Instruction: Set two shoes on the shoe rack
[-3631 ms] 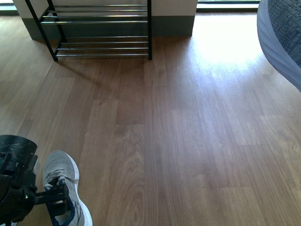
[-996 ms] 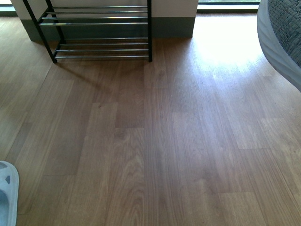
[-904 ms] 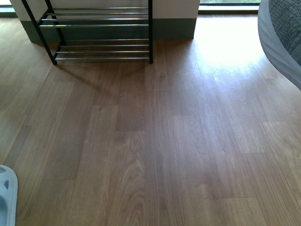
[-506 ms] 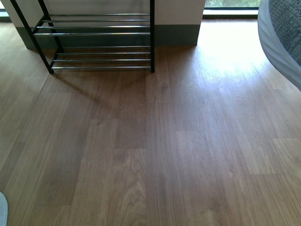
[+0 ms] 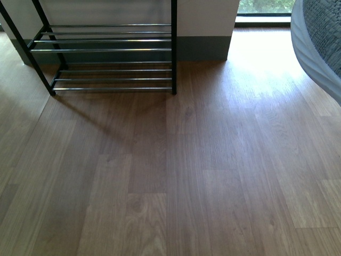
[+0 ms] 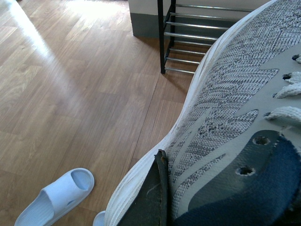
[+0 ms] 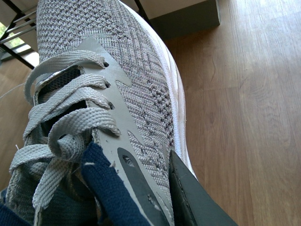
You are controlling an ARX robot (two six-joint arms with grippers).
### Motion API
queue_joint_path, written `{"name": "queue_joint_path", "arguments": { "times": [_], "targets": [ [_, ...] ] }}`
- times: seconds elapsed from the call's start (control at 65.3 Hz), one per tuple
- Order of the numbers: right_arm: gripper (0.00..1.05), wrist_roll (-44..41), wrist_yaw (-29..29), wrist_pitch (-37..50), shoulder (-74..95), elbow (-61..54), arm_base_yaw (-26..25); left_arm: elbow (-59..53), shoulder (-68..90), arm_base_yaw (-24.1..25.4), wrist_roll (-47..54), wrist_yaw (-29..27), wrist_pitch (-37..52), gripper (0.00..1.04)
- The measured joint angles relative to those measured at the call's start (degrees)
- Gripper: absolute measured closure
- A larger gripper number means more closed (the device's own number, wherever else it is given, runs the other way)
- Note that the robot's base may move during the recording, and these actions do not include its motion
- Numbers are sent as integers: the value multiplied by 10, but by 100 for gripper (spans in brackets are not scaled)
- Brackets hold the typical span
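The shoe rack (image 5: 106, 50), a black frame with chrome rods, stands against the wall at the far left of the front view; neither arm nor the left gripper's shoe shows there. In the left wrist view a grey knit shoe (image 6: 225, 108) with a white sole fills the right half of the picture. My left gripper (image 6: 207, 207) is shut on it, one dark finger (image 6: 151, 197) pressing its side, and the shoe rack (image 6: 188, 37) lies beyond the toe. In the right wrist view my right gripper (image 7: 127, 202) is shut on the other shoe (image 7: 127, 70), its dark finger (image 7: 193, 197) against the side; rack rods (image 7: 16, 28) show behind the toe.
Wood floor (image 5: 176, 176) stretches from me to the rack. The grey knit shoe in my right gripper juts in at the far right. A pale blue slipper (image 6: 56, 197) lies on the floor below the left shoe. A grey skirting block (image 5: 205, 48) sits right of the rack.
The front view has moved closer to the rack, which now sits lower and larger. The left gripper with its shoe, then the pale slipper at the lower left, have left the picture.
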Motion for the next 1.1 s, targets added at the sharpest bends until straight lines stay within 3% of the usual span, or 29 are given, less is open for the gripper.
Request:
{"name": "queue_joint_path", "arguments": {
  "times": [1.103],
  "targets": [
    [103, 0, -1, 0, 0, 0, 1, 0, 0, 1, 2, 0, 0, 103]
  ]
}}
